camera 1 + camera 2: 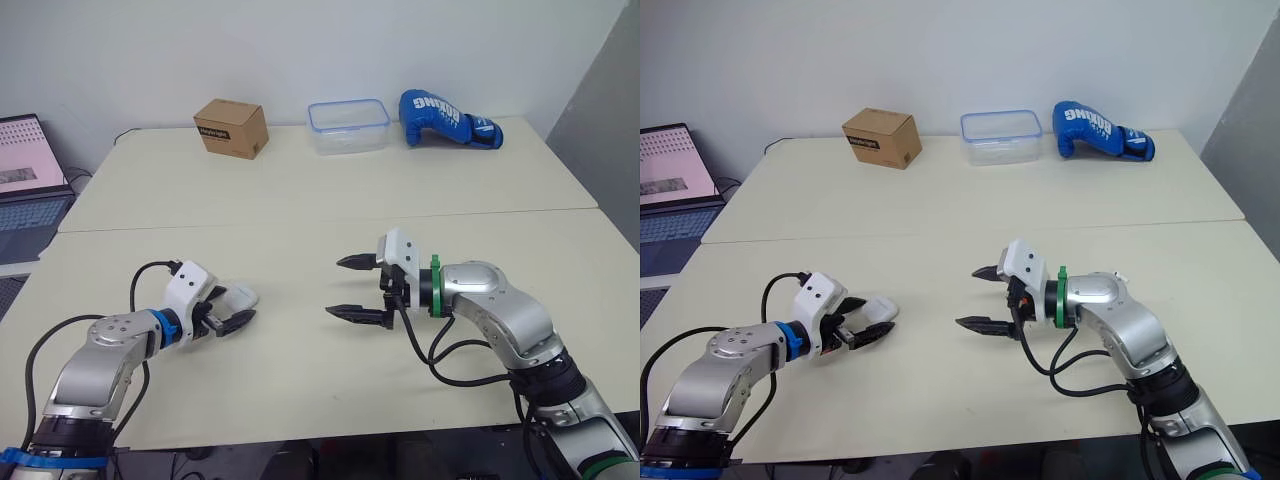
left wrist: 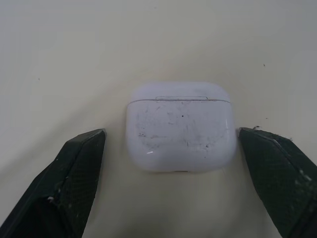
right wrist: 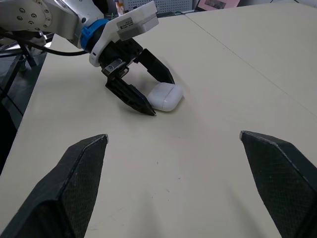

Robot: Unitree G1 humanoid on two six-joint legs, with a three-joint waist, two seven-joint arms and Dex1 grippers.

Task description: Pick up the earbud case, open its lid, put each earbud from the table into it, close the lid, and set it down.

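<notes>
Cream table (image 1: 300, 210); left fingers (image 2: 74, 173) spread, straddling earbud case (image 2: 179, 126); right fingers (image 3: 74, 183) spread, pointing toward it.

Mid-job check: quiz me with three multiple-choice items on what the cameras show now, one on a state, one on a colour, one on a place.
1. The lid of the earbud case is: A. closed; B. open; C. removed.
2. The boxing glove at the far edge is: A. red; B. blue; C. black.
3. The earbud case lies: A. beside the boxing glove; B. on the table, between the jaws of the left gripper; C. lifted off the table.

Answers:
1 A: the left wrist view shows the lid flush, with only a thin seam.
2 B: it is blue with white lettering.
3 B: the left wrist view shows it resting on the tabletop with a black finger on each side and a gap to each.
</notes>
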